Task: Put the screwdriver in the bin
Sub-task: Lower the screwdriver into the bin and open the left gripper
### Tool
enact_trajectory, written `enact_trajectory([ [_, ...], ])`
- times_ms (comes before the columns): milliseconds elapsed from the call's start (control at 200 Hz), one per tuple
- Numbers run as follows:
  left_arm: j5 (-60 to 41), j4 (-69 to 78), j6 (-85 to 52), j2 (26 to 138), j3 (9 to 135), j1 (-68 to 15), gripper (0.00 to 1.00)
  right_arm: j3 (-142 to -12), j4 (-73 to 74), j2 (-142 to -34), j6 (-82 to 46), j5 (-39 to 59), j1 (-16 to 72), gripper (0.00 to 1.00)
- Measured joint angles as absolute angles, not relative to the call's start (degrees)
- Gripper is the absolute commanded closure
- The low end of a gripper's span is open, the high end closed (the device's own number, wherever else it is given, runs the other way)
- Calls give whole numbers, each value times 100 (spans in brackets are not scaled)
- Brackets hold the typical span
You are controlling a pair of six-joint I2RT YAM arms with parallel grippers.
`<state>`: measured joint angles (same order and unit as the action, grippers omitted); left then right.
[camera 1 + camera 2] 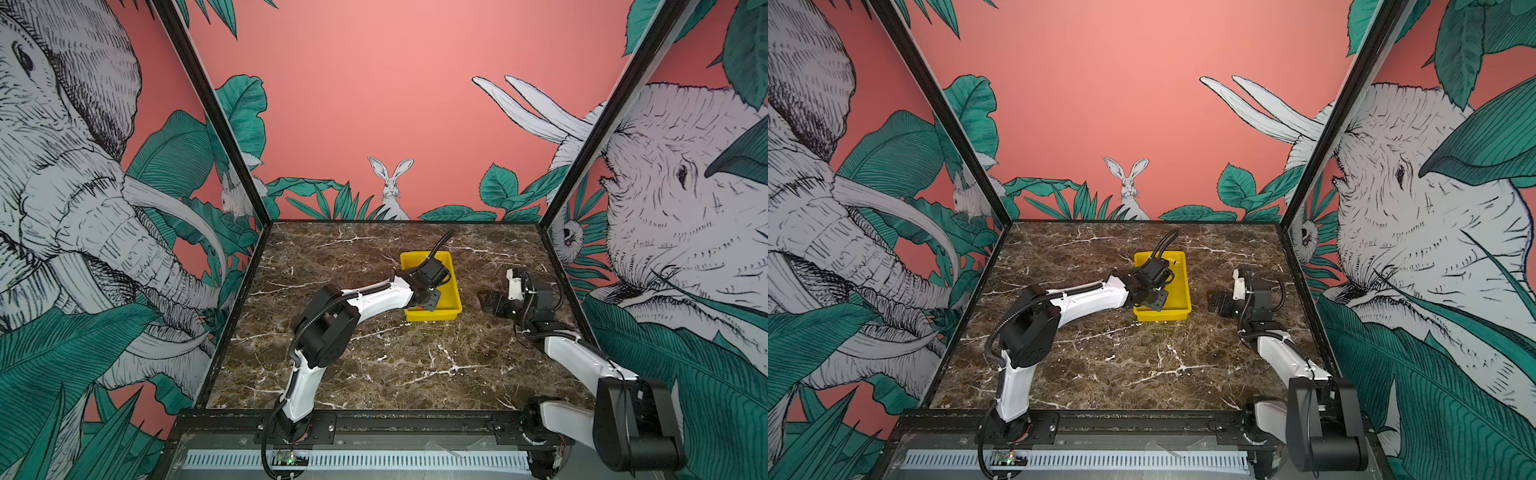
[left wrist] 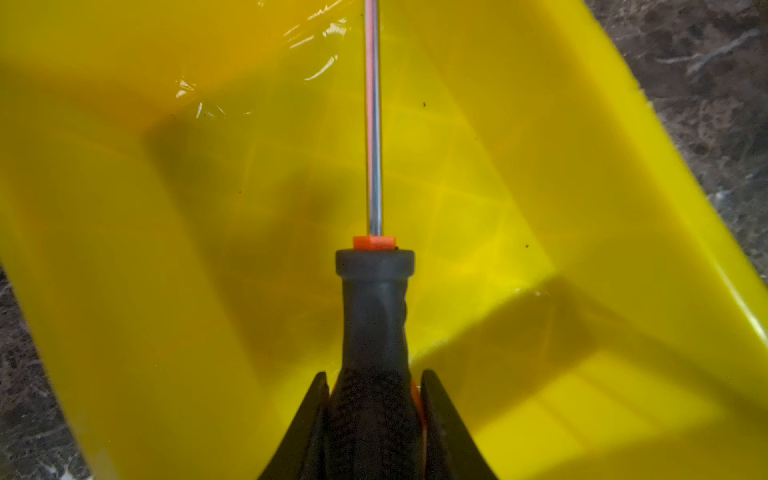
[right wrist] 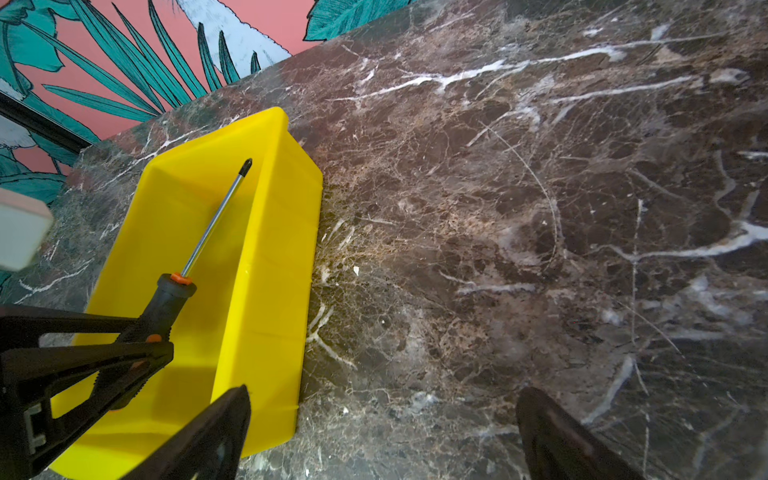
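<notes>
While the left claw (image 2: 374, 374) grips the screwdriver (image 2: 374, 311) by its black handle, tool and claw sit over the inside of the bin (image 2: 582, 166). Jaws narrow, pressed to both sides of the handle; orange shows at the grip and at the collar where the shaft starts.

Bin (image 1: 432, 314): yellow, glossy, in the far half of the desk (image 1: 374, 365), a little toward its right edge, long side running near to far. Same placing in both top views, bin (image 1: 1163, 314).

Left claw (image 1: 428, 301) comes in from the desk's left side and hangs over the bin's near end; in both top views it hides most of the tool, left claw (image 1: 1154, 301).

Right wrist view is the clearer one. Screwdriver (image 3: 166, 299) lies at a slant inside the bin's outline, handle at the near end in the left claw (image 3: 141, 332), thin shaft running toward the far end, cross-head tip close to the far right corner of the bin (image 3: 282, 249). Cannot tell whether tip or handle touches the bin floor.

Right claw (image 3: 384, 392): jaws spread wide, only bare marble desk (image 3: 498, 208) between them. In the top views the right claw (image 1: 488, 303) sits low near the desk's right edge, beside the bin but apart from it, pointing toward it; right claw (image 1: 1217, 305).
</notes>
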<state>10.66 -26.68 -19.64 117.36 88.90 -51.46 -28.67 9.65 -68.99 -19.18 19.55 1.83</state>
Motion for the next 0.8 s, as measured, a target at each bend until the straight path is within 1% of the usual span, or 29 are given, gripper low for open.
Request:
enact_trajectory([
  [240, 972, -2698, -1970, 11909, 9146, -5146, 45, -2867, 978, -6941, -1933, 2003, 183, 1],
  [400, 913, -2777, -1857, 11955, 9408, -5146, 25, -2867, 1000, -6941, -1938, 2001, 183, 1],
  [555, 899, -2797, -1658, 11767, 9500, -5146, 9, -2867, 1002, -6938, -1938, 2003, 183, 1],
  [691, 1140, -2729, -1378, 11290, 9430, -5124, 4, -2867, 1096, -6938, -1966, 2045, 183, 1],
  [726, 1186, -2600, -1278, 11080, 9295, -5105, 1, -2867, 1181, -6938, -2001, 2049, 183, 1],
  [801, 1326, -2215, -1044, 10514, 8807, -5076, 1, -2867, 1308, -6938, -2038, 2038, 183, 1],
])
